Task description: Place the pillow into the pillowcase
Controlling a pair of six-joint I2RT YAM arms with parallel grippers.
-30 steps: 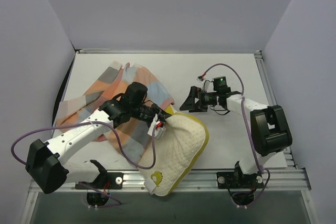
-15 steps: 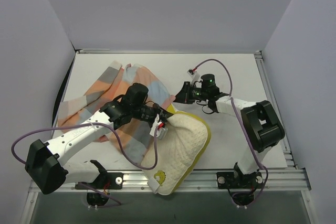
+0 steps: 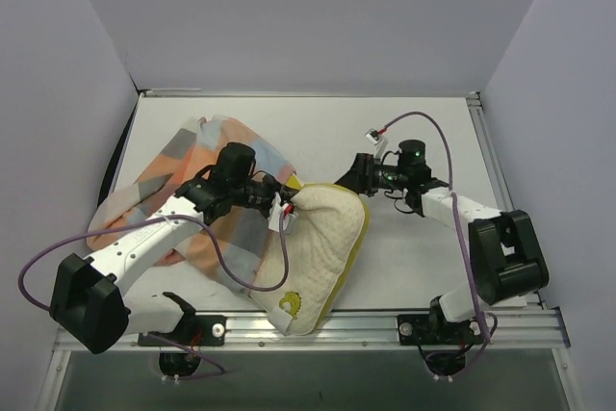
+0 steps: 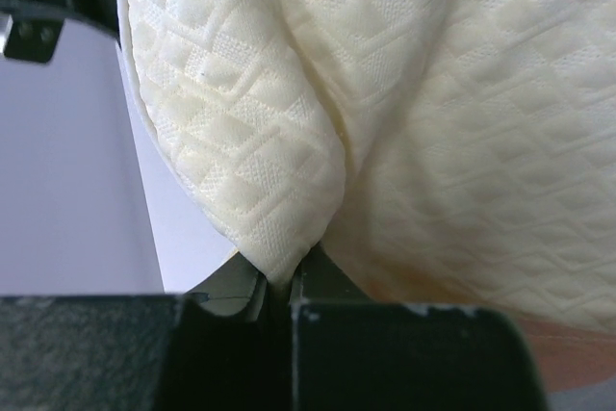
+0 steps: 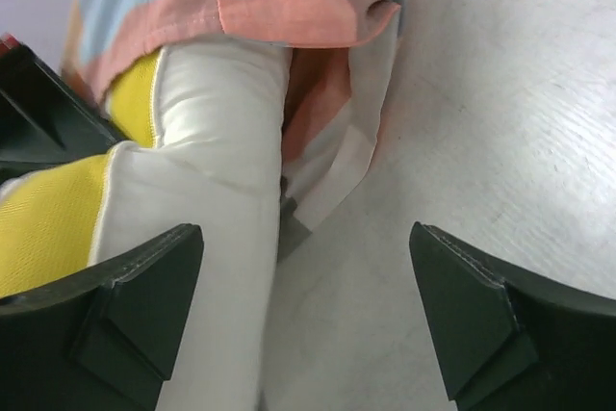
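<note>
The cream-white dotted pillow [image 3: 322, 238] with a yellow side edge and a small yellow figure [image 3: 287, 302] lies at the table's front centre, its far end against the checked pillowcase [image 3: 192, 180] on the left. My left gripper [image 3: 282, 210] is shut on a pinched fold of the pillow [image 4: 279, 238] at its far left corner. My right gripper [image 3: 358, 172] is open, just past the pillow's far right corner. In the right wrist view its fingers [image 5: 144, 276] straddle the pillow's white and yellow edge [image 5: 207, 190], with the pillowcase hem [image 5: 298, 21] just beyond.
The pillowcase spreads over the left half of the table and hangs toward the left edge [image 3: 125, 209]. The metal rail [image 3: 385, 320] runs along the near edge. Bare tabletop [image 3: 423, 132] lies at the back and right.
My left gripper has dragged the pillow's corner back and left, toward the pillowcase. My right gripper rose a little and is still moving at the pillow's far right corner.
</note>
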